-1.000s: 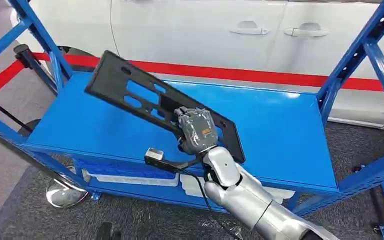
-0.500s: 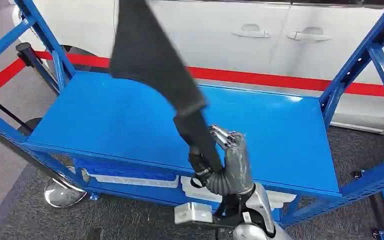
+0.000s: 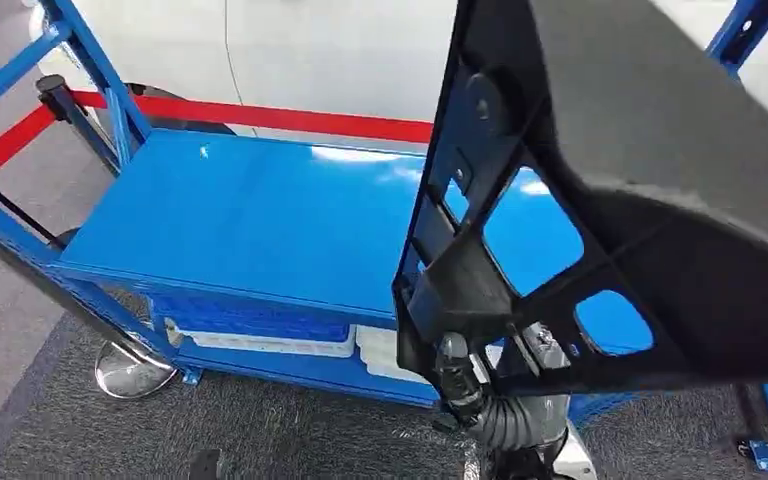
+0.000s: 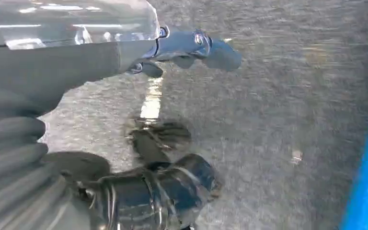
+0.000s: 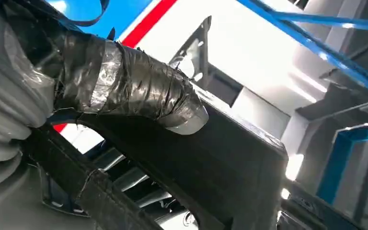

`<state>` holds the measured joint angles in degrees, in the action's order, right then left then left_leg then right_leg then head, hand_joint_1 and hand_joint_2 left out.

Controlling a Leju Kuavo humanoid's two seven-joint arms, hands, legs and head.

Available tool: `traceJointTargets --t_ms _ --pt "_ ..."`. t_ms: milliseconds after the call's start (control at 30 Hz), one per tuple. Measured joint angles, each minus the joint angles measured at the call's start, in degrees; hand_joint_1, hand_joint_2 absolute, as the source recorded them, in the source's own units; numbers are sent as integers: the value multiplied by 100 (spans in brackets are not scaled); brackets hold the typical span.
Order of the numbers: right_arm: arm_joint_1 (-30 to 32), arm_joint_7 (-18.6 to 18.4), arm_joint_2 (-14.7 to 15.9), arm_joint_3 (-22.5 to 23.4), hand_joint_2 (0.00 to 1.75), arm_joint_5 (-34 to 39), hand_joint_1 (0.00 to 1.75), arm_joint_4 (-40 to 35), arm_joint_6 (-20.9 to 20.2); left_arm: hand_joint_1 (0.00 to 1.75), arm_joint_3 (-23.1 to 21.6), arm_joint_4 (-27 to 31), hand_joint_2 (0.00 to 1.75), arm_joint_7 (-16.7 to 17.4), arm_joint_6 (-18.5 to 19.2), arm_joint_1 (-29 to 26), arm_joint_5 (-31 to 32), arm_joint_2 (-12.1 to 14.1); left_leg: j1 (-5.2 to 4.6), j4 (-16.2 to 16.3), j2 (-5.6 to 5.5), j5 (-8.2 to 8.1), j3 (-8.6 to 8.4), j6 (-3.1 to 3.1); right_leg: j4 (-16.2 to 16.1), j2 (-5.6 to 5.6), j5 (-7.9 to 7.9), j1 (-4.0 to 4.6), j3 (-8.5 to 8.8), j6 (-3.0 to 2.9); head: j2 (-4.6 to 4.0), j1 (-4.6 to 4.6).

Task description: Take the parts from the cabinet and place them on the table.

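A large black plastic panel (image 3: 660, 150) with several cut-outs stands tilted up close in front of the head camera, hiding the right side of the blue cabinet shelf (image 3: 260, 220). My right hand (image 3: 505, 400) grips the panel's lower edge from below, just in front of the shelf's front rim. In the right wrist view a tape-wrapped thumb (image 5: 134, 86) presses on the black panel (image 5: 211, 172). My left hand (image 4: 100, 158) hangs over grey carpet, holding nothing, its thumb apart from the dark fingers.
Blue uprights (image 3: 90, 70) frame the cabinet. White bins (image 3: 260, 345) sit on the lower level. A chrome stand base (image 3: 130, 375) is on the carpet at the left. A white car (image 3: 310, 50) and a red barrier strip (image 3: 260, 118) lie behind.
My right hand has swung the black panel up from lying tilted over the shelf to standing high and close to the head camera, and has itself dropped lower in the picture.
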<state>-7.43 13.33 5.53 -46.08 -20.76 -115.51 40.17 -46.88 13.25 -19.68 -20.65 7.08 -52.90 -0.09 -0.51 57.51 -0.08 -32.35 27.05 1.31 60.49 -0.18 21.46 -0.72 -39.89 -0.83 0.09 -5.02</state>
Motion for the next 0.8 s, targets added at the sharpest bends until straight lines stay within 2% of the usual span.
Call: traceJointTargets --t_ms 67,100,133,167,200,233,267,300,333,367,400,433,467,500,533,567,600,633,667,700,733,767,800 --pt "76 0 19 18 175 -75 175 -81 -22 0 -61 0 175 64 -63 82 58 2 -23 3 -13 83 40 43 -81 -12 -119 -26 26 66 0 -9" --pt "106 11 28 26 175 -40 175 -108 -42 0 -72 0 175 90 -105 102 95 0 -4 -94 -4 205 56 79 -158 -2 -204 -10 24 109 0 -5" --pt "126 50 46 48 175 54 175 -121 -57 0 -86 2 175 99 -144 132 106 -17 61 -177 50 339 61 69 -119 12 -116 -17 -23 127 0 19" --pt "136 120 55 53 175 177 175 -138 -72 0 -99 2 175 83 -162 137 108 -24 54 -222 51 434 137 108 47 15 244 3 -105 158 0 37" --pt "140 198 70 59 175 327 175 -145 -109 0 -107 2 175 49 -190 138 86 -22 56 -220 77 501 221 166 389 20 643 0 -180 170 0 60" --pt "148 288 81 64 175 486 175 -145 -157 0 -110 2 175 1 -219 135 75 -20 56 -209 81 561 306 150 798 19 970 -8 -251 189 0 67" --pt "148 360 89 68 175 611 175 -145 -210 0 -110 2 175 -34 -242 132 64 -22 54 -199 86 615 391 146 1189 17 1164 -18 -295 211 0 60" --pt "147 418 98 72 175 724 175 -145 -273 0 -110 2 175 -61 -256 129 31 -22 55 -168 90 674 490 137 1473 17 1169 -28 -287 230 0 69" --pt "136 485 107 77 175 824 175 -140 -337 0 -110 2 175 -85 -264 121 16 -22 60 -130 90 721 598 121 1532 15 1010 -43 -188 249 0 67" --pt "114 555 109 79 175 955 175 -129 -431 0 -110 2 175 -109 -269 109 12 -22 72 -68 90 761 714 97 1346 13 785 -65 42 271 0 67" --pt "87 606 109 79 175 1025 175 -123 -481 0 -112 2 175 -113 -269 103 12 -22 87 -10 88 783 802 72 1051 12 648 -85 302 285 0 67" --pt "38 677 109 79 175 1144 175 -108 -563 0 -112 2 175 -115 -271 98 12 -22 101 98 82 802 906 40 506 12 635 -114 728 307 0 67" --pt "-19 728 109 79 175 1244 175 -94 -632 0 -112 2 175 -126 -271 95 12 -17 70 180 74 805 1007 0 91 22 910 -92 983 323 0 74" --pt "-40 794 107 79 175 1331 175 -83 -711 0 -112 2 175 -135 -271 98 14 -15 71 246 66 827 1031 -26 54 54 927 -44 978 193 0 49" --pt "-69 861 107 79 175 1453 175 -57 -793 0 -112 2 175 -170 -282 97 -3 -13 52 260 58 860 1034 -64 8 50 928 -74 939 169 0 58" --pt "-123 935 92 79 175 1595 175 -25 -876 0 -112 2 175 -201 -291 94 -36 -13 73 227 44 927 1050 -93 62 53 898 -34 915 117 0 73" --pt "-174 986 83 79 175 1679 175 9 -925 0 -112 2 175 -223 -306 84 -54 -4 78 226 37 972 1076 -125 57 40 850 -45 853 49 0 87" --pt "-221 1027 70 79 175 1748 175 52 -962 0 -112 2 175 -233 -317 74 -67 2 100 263 33 891 1126 -154 41 20 781 -74 770 -15 0 78" --pt "-238 1040 55 79 175 1779 175 78 -986 0 -112 2 175 -233 -321 66 -78 0 109 410 33 621 1216 -188 40 16 724 -73 734 -54 0 61" --pt "-254 1051 31 79 175 1796 175 100 -994 0 -112 2 175 -236 -321 56 -86 -2 111 697 33 271 1312 -211 38 10 660 -72 666 -80 0 37" --pt "-271 1077 15 79 175 1831 175 124 -1010 0 -112 2 175 -249 -323 59 -100 -2 113 1124 34 -85 1413 -231 38 8 586 -59 573 -96 0 36" --pt "-292 1104 11 79 175 1875 175 151 -1051 0 -112 2 175 -264 -326 64 -108 -2 113 1496 34 -296 1476 -239 40 4 522 -44 486 -106 0 36" --pt "-328 1136 0 79 175 1953 175 194 -1121 0 -112 2 175 -296 -328 64 -130 0 112 1778 33 -347 1481 -236 46 3 453 -30 390 -112 0 39"
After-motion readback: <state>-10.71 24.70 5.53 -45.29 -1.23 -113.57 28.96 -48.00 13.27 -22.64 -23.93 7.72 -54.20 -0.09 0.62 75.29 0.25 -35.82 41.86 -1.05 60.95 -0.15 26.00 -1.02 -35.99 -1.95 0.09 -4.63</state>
